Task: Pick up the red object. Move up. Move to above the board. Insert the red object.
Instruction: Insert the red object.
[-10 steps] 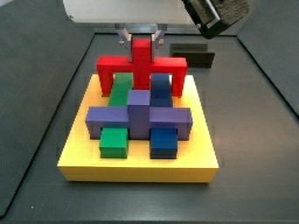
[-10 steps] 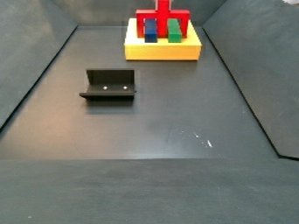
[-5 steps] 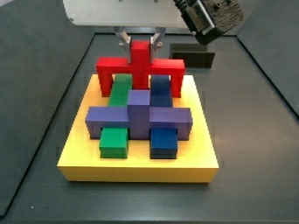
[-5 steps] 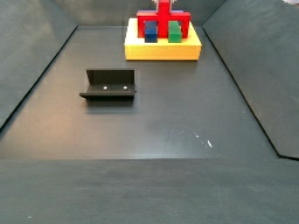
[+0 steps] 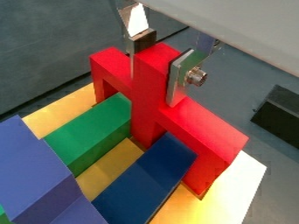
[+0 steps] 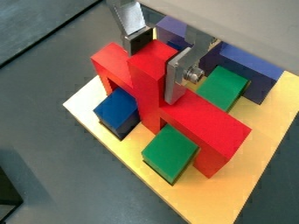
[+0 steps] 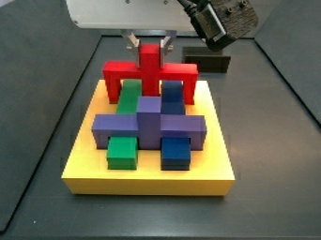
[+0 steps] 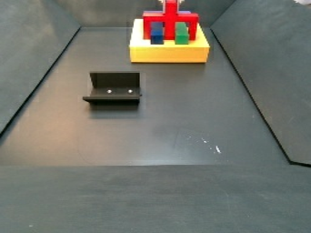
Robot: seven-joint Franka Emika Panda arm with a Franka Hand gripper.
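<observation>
The red object (image 7: pixel 150 70) stands at the far end of the yellow board (image 7: pixel 150 178), its legs straddling a green block (image 5: pixel 100 131) and a blue block (image 5: pixel 152 179). My gripper (image 7: pixel 152 39) comes down from above and is shut on the red object's upright stub (image 5: pixel 146 96), one silver finger on each side, as both wrist views show (image 6: pixel 158 59). In a side view the red object (image 8: pixel 170 20) sits on the board (image 8: pixel 170 53) at the far end of the floor. A purple cross-shaped block (image 7: pixel 148 124) fills the board's middle.
The dark fixture (image 8: pixel 113 88) stands on the grey floor left of centre, well away from the board; it also shows behind the board (image 7: pixel 207 63). The near ends of the green (image 7: pixel 120 150) and blue (image 7: pixel 175 152) blocks show at the board's near edge. Dark walls bound the floor.
The red object has sunk very slightly on the board with my gripper still on it. The wrist housing at the upper right has shifted a little.
</observation>
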